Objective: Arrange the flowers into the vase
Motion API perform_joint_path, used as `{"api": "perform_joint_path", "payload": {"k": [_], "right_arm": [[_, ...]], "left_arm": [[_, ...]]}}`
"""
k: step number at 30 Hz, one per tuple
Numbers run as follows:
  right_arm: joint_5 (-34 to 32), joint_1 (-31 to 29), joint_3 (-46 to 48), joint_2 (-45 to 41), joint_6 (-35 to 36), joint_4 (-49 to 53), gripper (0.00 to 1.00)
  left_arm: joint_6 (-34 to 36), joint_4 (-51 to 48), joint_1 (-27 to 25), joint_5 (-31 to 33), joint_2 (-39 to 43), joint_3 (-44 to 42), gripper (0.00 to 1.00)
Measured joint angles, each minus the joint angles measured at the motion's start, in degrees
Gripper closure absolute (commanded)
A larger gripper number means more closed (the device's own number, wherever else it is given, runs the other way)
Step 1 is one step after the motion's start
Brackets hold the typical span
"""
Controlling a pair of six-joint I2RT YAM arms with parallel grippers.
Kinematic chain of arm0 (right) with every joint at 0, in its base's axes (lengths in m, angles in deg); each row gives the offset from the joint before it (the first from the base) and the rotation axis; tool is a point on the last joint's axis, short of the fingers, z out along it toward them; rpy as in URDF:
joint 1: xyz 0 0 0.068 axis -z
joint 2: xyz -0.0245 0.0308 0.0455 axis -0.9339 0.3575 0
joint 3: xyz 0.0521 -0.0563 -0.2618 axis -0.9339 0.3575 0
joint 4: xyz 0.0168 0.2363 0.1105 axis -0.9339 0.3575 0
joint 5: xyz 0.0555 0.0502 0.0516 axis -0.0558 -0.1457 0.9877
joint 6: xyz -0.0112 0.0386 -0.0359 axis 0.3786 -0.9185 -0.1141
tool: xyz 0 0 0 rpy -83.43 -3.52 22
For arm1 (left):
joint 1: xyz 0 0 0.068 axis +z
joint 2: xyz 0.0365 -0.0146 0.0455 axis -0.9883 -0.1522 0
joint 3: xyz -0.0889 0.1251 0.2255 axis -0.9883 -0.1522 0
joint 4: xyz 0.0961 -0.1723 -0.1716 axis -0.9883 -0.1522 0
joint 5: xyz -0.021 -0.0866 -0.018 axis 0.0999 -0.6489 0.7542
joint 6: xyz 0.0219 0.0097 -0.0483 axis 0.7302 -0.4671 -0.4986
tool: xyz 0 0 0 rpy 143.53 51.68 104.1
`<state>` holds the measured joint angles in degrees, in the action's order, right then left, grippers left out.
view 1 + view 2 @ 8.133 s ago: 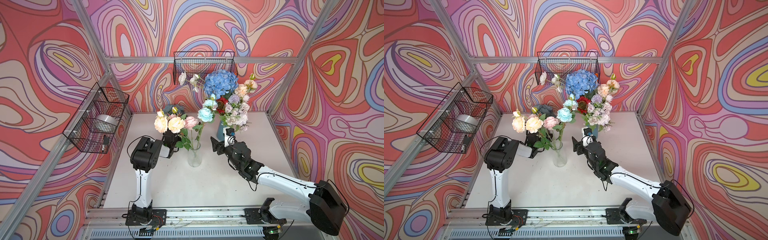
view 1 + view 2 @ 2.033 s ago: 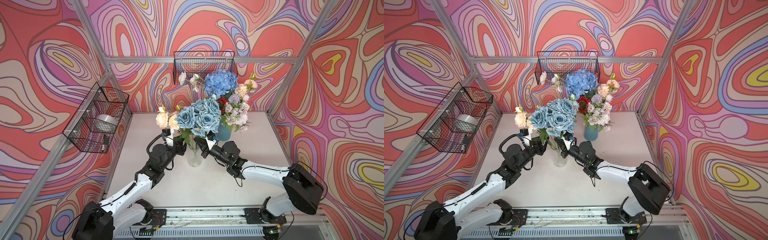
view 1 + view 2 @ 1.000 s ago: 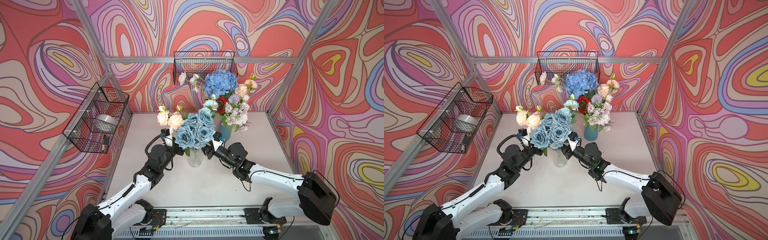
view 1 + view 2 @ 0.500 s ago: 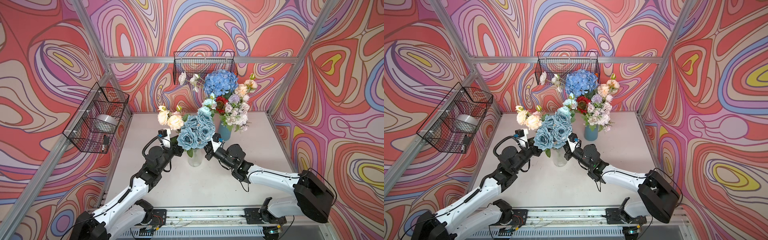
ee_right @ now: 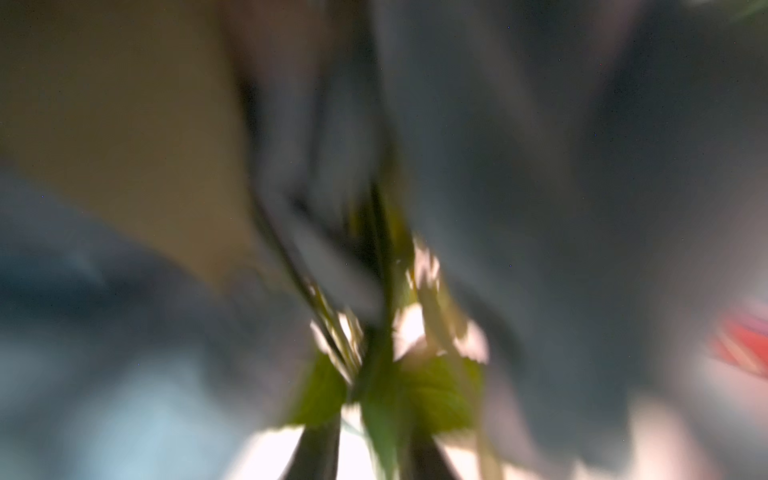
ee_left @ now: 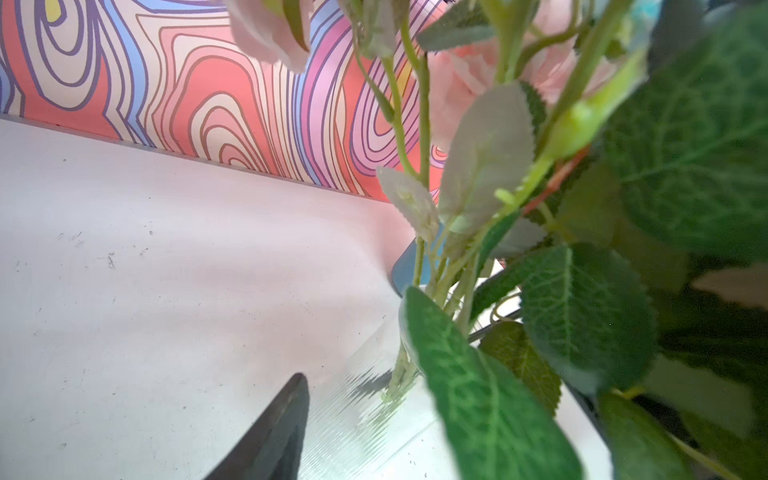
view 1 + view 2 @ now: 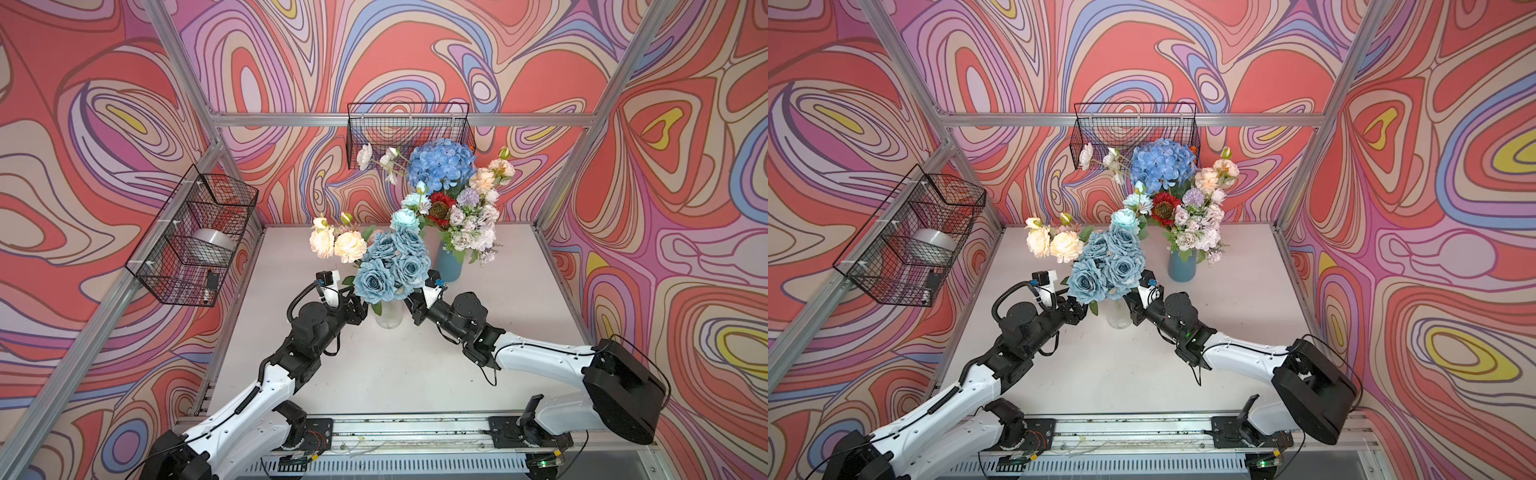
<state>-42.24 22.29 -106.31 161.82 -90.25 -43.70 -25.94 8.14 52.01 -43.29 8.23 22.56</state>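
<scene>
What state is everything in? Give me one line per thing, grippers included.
glass vase: upright, holding stems.
dusty-blue roses: over the glass vase, stems hidden under blooms.
cream roses: in the glass vase, leaning left.
blue vase: upright, full of flowers.
blue hydrangea: upright in the blue vase.
left gripper: open, beside the glass vase.
right gripper: under the roses, jaws hidden.
side wire basket: hanging, silver roll inside.

At centre, a clear, glossy glass vase [image 7: 388,320]; above it, dusty-blue roses [image 7: 392,266] with matt, cloth-like petals. To the right, a smooth matt blue vase [image 7: 449,266]. Matt white tabletop [image 7: 374,374]. Upper left, a black wire basket [image 7: 174,274]; brushed metal frame [image 7: 291,120].
</scene>
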Motion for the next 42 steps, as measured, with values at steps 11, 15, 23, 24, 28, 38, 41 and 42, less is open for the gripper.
{"api": "perform_joint_path", "payload": {"k": [11,15,23,24,28,38,41,42], "right_arm": [[-1.99,-0.11,3.15,-8.85,-1.86,7.85,0.35],[-2.86,-0.11,5.68,-7.32,-3.39,8.33,0.3],[-3.32,-0.11,5.73,6.84,-5.55,3.52,0.23],[-3.56,-0.11,5.57,8.5,-5.62,2.64,0.23],[-4.24,-0.11,2.64,14.73,-5.55,0.5,0.23],[-3.87,-0.2,-7.15,26.64,-4.7,-3.34,0.21],[-3.56,-0.2,-10.1,29.55,-4.17,-3.58,0.22],[-3.37,-0.2,-11.3,30.53,-3.96,-3.56,0.22]], "left_arm": [[-2.58,-1.51,0.0,5.49,1.36,-3.13,0.27],[-4.11,-1.62,0.04,8.57,0.2,-4.68,0.24],[-5.62,-0.98,0.68,10.32,-5.4,-5.44,0.23],[-5.9,-0.74,0.92,10.34,-5.49,-5.75,0.22],[-7.08,0.09,2.69,10.25,-5.44,-7.28,0.22],[-12.46,0.11,12.26,8.07,-1.33,-12.85,0.22],[-12.85,-0.31,13.22,7.65,0.72,-12.94,0.22],[-12.87,-0.42,13.42,7.61,1.38,-12.96,0.22]]}}
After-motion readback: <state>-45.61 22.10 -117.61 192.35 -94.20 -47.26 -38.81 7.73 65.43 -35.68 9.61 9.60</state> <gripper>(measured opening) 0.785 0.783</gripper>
